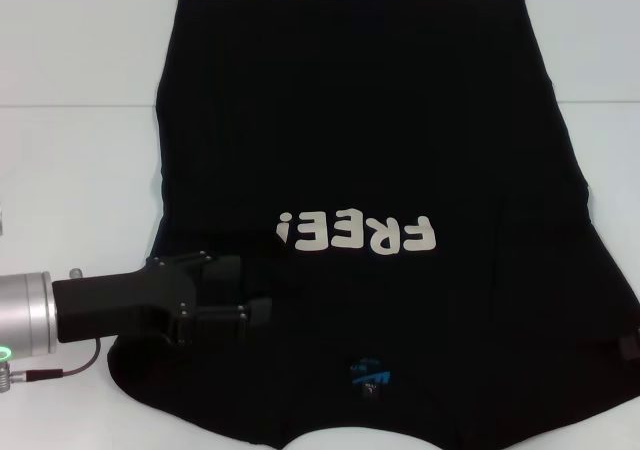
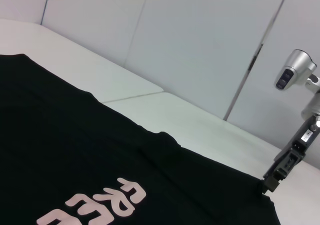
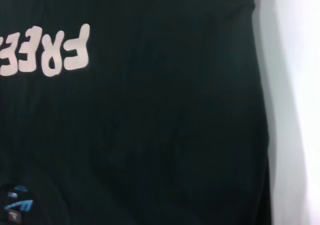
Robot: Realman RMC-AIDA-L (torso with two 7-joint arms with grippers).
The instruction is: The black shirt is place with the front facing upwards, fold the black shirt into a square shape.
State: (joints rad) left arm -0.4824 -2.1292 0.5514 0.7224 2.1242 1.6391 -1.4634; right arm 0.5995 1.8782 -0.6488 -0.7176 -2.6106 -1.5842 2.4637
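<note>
shirt (image 1: 380, 120) covers white table (image 1: 70, 170); grey panels (image 2: 200, 35) behind.

The setting is a laboratory or robot test cell, not a home or shop. The work area is a plain white surface (image 1: 80, 160) made of flat panels joined at a visible seam. Behind it, in the left wrist view, stand smooth pale wall panels (image 2: 200, 45) with narrow vertical joints and no decoration. A machined metal-and-black robot arm (image 2: 300, 110) stands at the surface's far side. A single black shirt (image 1: 360, 120) lies spread on the surface.
</note>
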